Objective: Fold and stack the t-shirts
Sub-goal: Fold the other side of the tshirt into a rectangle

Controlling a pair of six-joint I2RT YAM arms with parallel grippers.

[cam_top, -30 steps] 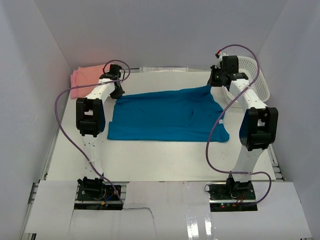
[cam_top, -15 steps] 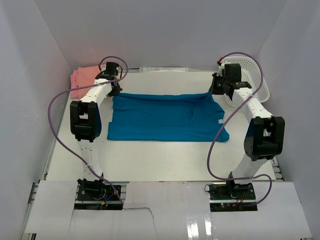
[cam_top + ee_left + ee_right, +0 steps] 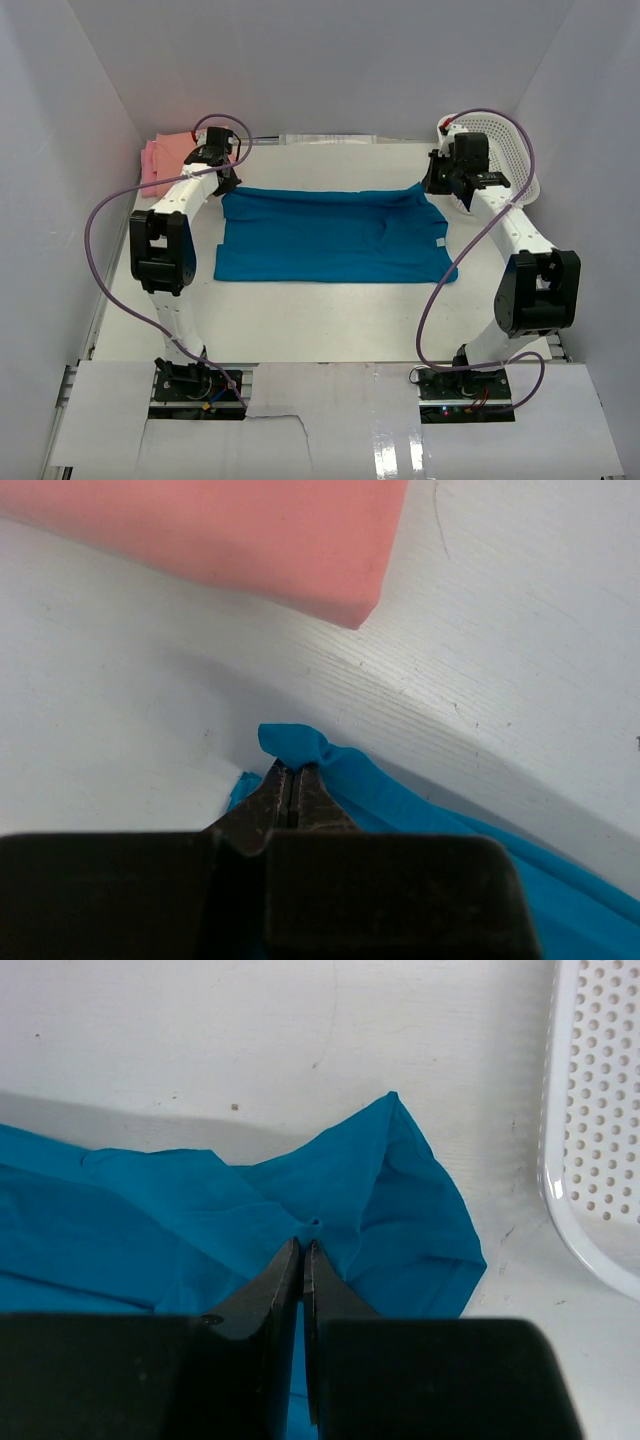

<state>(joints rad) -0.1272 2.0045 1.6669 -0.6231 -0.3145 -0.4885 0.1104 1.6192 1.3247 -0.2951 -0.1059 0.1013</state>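
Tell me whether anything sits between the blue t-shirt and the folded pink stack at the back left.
Nothing visible does. Only bare table lies between the blue t-shirt and the folded stack. The left gripper and right gripper pinch its far corners, jaws shut, so nothing separates them from it either.
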